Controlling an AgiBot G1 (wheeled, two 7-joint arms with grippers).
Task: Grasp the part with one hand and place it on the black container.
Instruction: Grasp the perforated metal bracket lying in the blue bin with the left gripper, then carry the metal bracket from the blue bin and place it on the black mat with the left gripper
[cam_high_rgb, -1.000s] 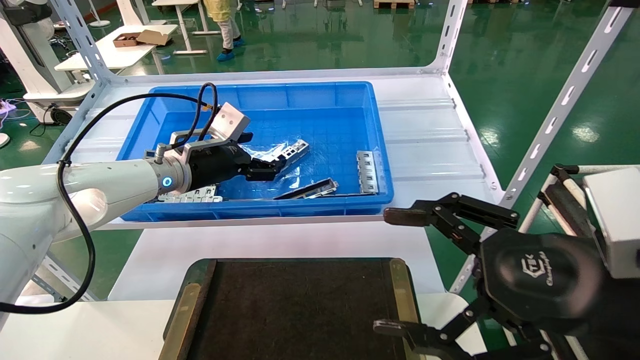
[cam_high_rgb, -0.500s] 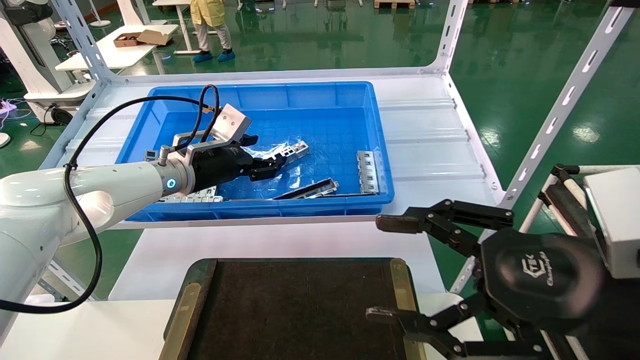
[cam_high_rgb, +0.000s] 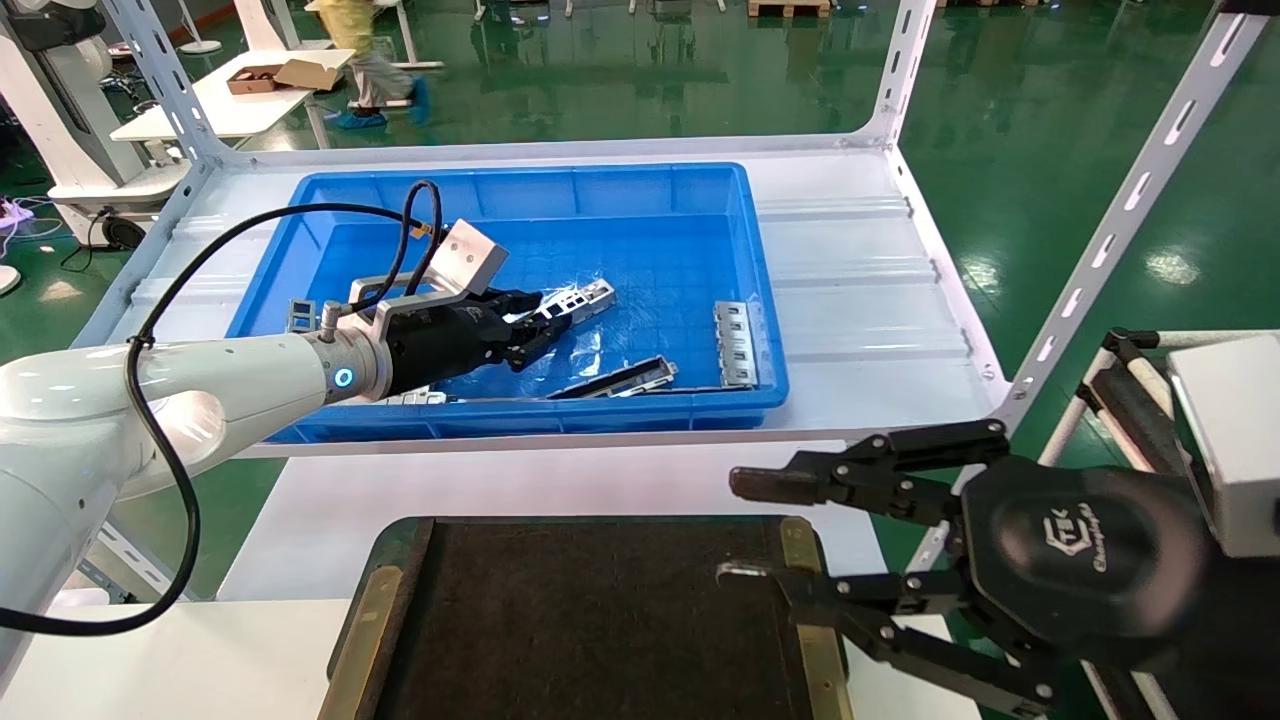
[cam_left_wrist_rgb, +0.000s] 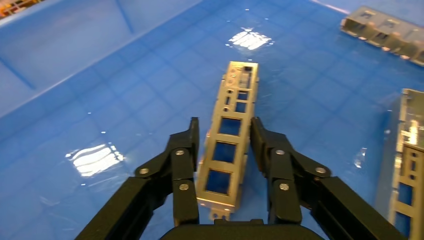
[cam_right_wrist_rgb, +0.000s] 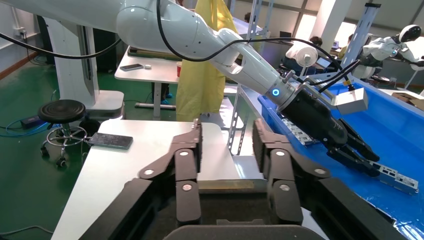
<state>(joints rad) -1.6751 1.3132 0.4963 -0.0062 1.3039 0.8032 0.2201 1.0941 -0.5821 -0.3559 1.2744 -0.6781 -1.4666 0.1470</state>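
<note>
The part (cam_high_rgb: 582, 299) is a silver bar with square openings, lying on the floor of the blue bin (cam_high_rgb: 640, 195). My left gripper (cam_high_rgb: 545, 325) reaches into the bin and straddles the part's near end. In the left wrist view the part (cam_left_wrist_rgb: 231, 125) lies between the black fingers (cam_left_wrist_rgb: 186, 150). One finger is at the part's edge and a thin gap shows at the other, so this gripper (cam_left_wrist_rgb: 223, 132) is open around it. The black container (cam_high_rgb: 600, 620) lies at the front. My right gripper (cam_high_rgb: 735, 530) hangs open and empty over its far right corner, as the right wrist view (cam_right_wrist_rgb: 227, 130) shows.
The bin also holds a grey metal cage (cam_high_rgb: 735, 345) at the right, a dark slim bar (cam_high_rgb: 620, 378) and stacked cages (cam_high_rgb: 400, 398) under my left arm. White shelf posts (cam_high_rgb: 900, 70) and a slanted brace (cam_high_rgb: 1120, 230) stand at the right.
My left gripper's fingers have narrowed around the part and it has shifted a little. My right gripper has stayed over the container's corner and its fingers have drawn closer.
</note>
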